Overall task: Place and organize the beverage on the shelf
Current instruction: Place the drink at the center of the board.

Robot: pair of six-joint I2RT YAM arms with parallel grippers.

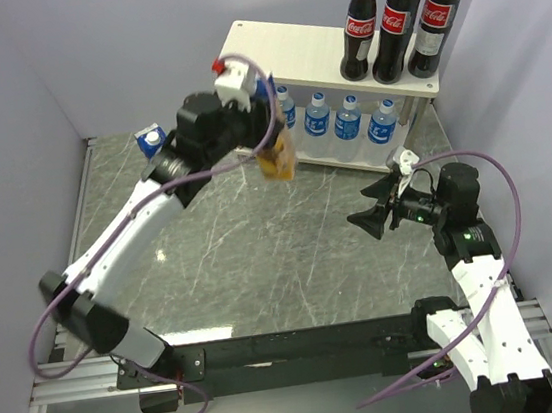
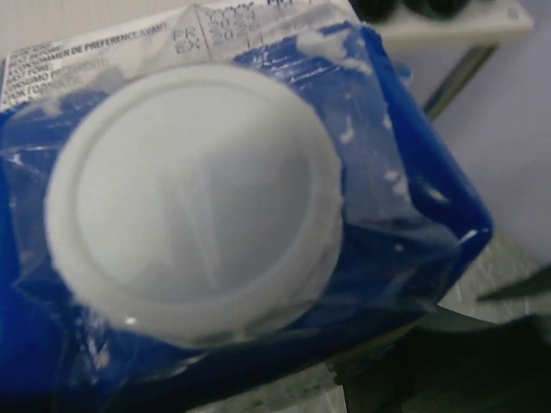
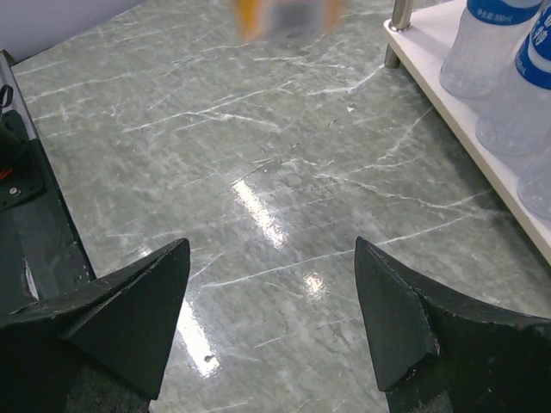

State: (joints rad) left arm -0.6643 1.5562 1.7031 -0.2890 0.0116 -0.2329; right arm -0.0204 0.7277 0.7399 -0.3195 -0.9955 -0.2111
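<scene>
From above, a grey-green marbled tabletop [image 1: 262, 259] lies between pale lilac walls [image 1: 21, 97]. The left pincer [image 1: 269, 133] clamps a blue-topped yellow juice carton [image 1: 277, 158] aloft, just before the whitish two-tier wooden shelf [image 1: 287, 49] at the far right corner. Left wrist: the carton's white cap [image 2: 194, 202] fills the view. Right wrist: the right pincer [image 3: 271, 284] gapes over the marble, the carton well beyond it.

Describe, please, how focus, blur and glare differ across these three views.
Top external: evenly lit and sharp, though the held juice carton looks slightly smeared. Left wrist: its white cap fills the frame, too close, soft. Right wrist: bright glare streaks the marble table; the carton at the top edge is blurred.
</scene>
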